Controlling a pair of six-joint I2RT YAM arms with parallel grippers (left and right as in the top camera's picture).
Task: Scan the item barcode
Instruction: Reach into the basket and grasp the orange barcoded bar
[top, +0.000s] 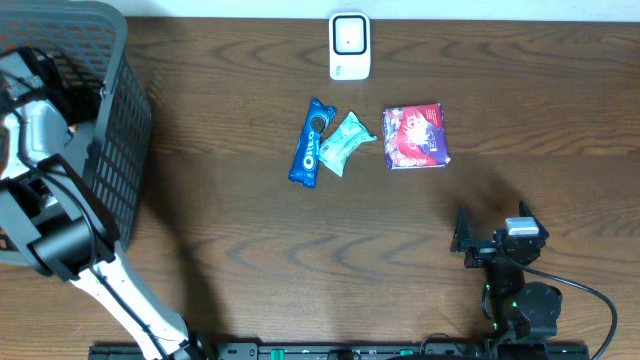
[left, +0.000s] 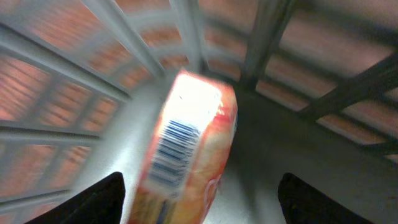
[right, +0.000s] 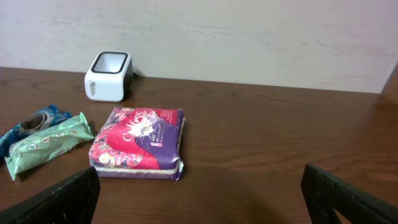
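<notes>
Orange glossy packet (left: 186, 143), barcode showing, lies inside the dark lattice plastic basket (top: 120, 150) at the left edge of the dark wooden table (top: 250, 250), between the spread jaws of the left gripper (left: 202, 196), which could snag the mesh or pinch it crookedly; the right gripper (right: 199, 186) gapes empty over that table, pale wall (right: 249, 37) beyond.

The black two-finger left gripper (left: 198, 202) points downward with fingers spread, while the black two-finger right gripper (right: 202, 199) sits level, fingers wide apart.

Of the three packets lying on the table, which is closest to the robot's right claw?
The red and purple packet, rightmost of the three; the green packet and blue Oreo pack lie farther from the right gripper.
</notes>
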